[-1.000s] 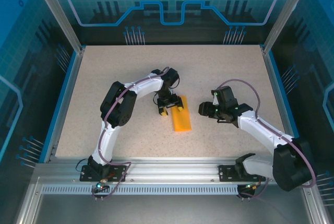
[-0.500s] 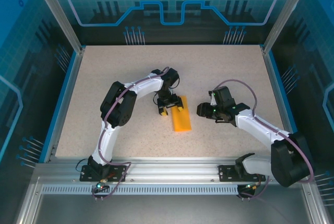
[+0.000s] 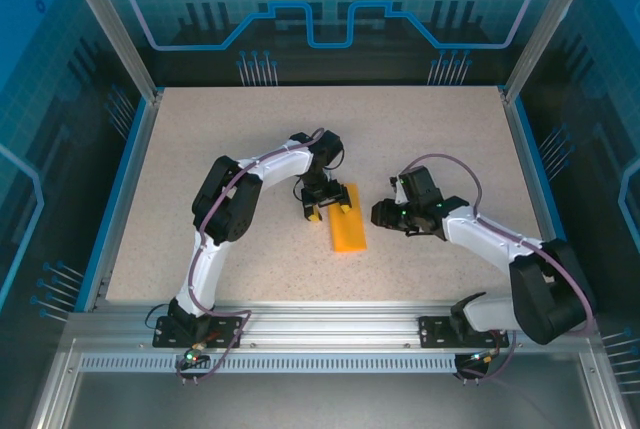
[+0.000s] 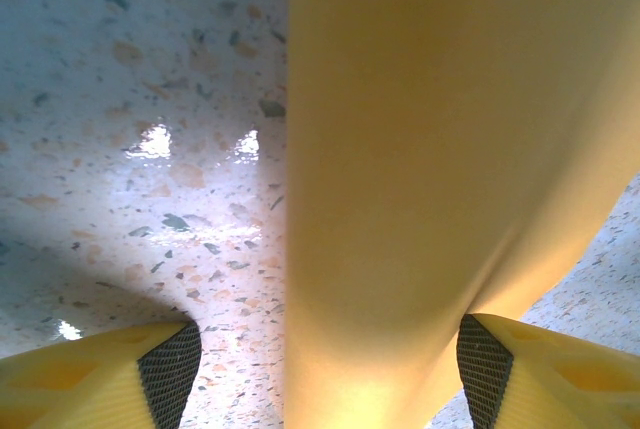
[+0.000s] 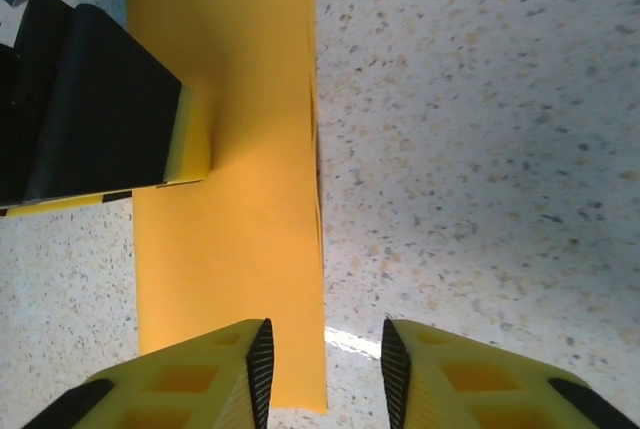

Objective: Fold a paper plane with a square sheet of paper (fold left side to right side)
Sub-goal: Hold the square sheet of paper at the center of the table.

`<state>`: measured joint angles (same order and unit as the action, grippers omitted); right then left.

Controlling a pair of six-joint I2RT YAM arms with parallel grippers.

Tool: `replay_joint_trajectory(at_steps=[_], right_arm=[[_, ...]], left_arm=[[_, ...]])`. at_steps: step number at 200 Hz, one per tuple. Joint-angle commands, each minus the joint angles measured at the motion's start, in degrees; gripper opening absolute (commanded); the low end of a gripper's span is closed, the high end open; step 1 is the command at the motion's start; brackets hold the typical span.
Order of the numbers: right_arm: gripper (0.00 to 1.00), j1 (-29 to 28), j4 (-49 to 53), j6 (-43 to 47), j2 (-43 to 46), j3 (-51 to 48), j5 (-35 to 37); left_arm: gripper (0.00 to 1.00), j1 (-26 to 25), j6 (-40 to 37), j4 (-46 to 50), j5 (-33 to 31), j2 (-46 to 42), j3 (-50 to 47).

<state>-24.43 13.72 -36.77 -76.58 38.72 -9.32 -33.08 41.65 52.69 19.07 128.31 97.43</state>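
The square sheet of paper lies flat on the speckled table as a narrow orange folded rectangle. My left gripper is open at the paper's far end, its jaws straddling the sheet; in the right wrist view one of its fingers rests on the paper. My right gripper sits just to the right of the sheet. Its jaws are narrowed but open, just short of the paper's right edge, both fingertips above bare table.
A speckled beige table is bounded by a blue rim with glass walls behind it. An aluminium rail runs along the near edge by the arm bases. Free room lies around the paper.
My right gripper has moved left toward the paper's right edge and its jaws have narrowed. The left arm and the paper have not moved.
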Motion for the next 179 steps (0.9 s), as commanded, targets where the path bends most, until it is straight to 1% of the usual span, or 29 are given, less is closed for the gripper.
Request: replay_joint_trajectory(at_steps=[1, 18, 21, 27, 50, 64, 99, 138, 179], right_arm=[[0.26, -1.3, -3.4, -2.1, -2.4, 1.4, -3.0], [0.2, -2.0, -5.3, -3.3, -4.2, 1.7, -3.9], [0.17, -2.1, -5.5, -3.5, -4.8, 1.8, -4.1], [0.15, -2.4, -5.9, -3.7, -5.5, 2.0, -4.3], [0.08, -3.2, -6.9, -4.0, -8.2, 3.2, -5.0], [0.05, -3.7, -7.3, -4.1, -10.0, 4.0, -5.3], [0.03, -4.8, -7.0, -4.4, -13.3, 5.7, -4.8], [0.02, -6.1, -4.3, -4.0, -16.7, 7.8, -2.6], [0.02, -6.5, -2.0, -3.7, -18.0, 8.3, -0.7]], left_arm=[[0.73, -4.5, -2.3, -13.0, 4.5, 8.6, -2.6], [0.73, -4.5, -2.3, -12.9, 4.4, 8.6, -2.7], [0.73, -4.5, -2.3, -13.0, 4.4, 8.6, -2.7], [0.73, -4.5, -2.3, -13.0, 4.4, 8.6, -2.7], [0.73, -4.6, -2.3, -13.0, 4.3, 8.6, -2.8], [0.73, -4.6, -2.3, -13.0, 4.3, 8.6, -2.8], [0.73, -4.6, -2.2, -13.0, 4.3, 8.6, -2.8], [0.74, -4.7, -2.1, -13.0, 4.3, 8.6, -2.8], [0.74, -4.7, -2.1, -13.1, 4.3, 8.6, -2.8]])
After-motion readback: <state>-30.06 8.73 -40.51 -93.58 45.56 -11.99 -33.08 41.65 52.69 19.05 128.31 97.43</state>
